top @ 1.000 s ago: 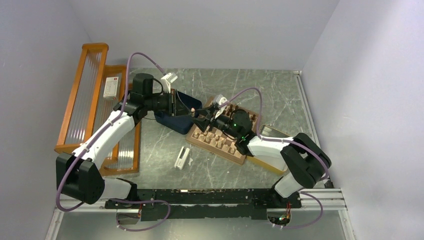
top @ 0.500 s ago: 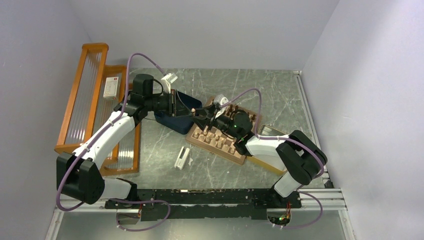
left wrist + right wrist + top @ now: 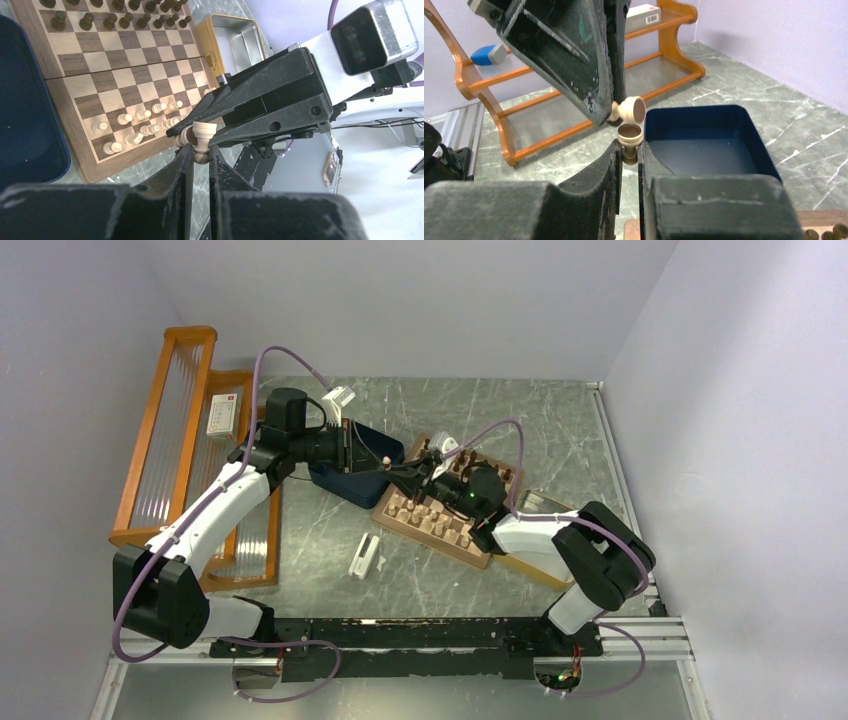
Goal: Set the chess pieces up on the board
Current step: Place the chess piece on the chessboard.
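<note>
1. Right of centre in the top view: the board lying flat on the table, with the dark blue tray just beside its left edge.
2. Centre of both wrist frames: left gripper and right gripper tip to tip in the air near the tray and off the board.
3. Along the top edge of the left wrist frame: dark pieces standing in two rows on one side of the board. Partly cut off by the frame, so not countable.
4. Lower left of that frame: pale pieces in two loose rows on the opposite side, with gaps showing. Right end of the rows hidden behind the grippers.
5. Middle of the right wrist frame: left jaws clamped on the upper pale piece, right jaws closed around the lower pale piece, the two pieces apparently touching.
6. Judged well past halfway. Left to do: seating both held pieces and filling the pale gaps. No piece visible in the part of the tray that shows.
</note>
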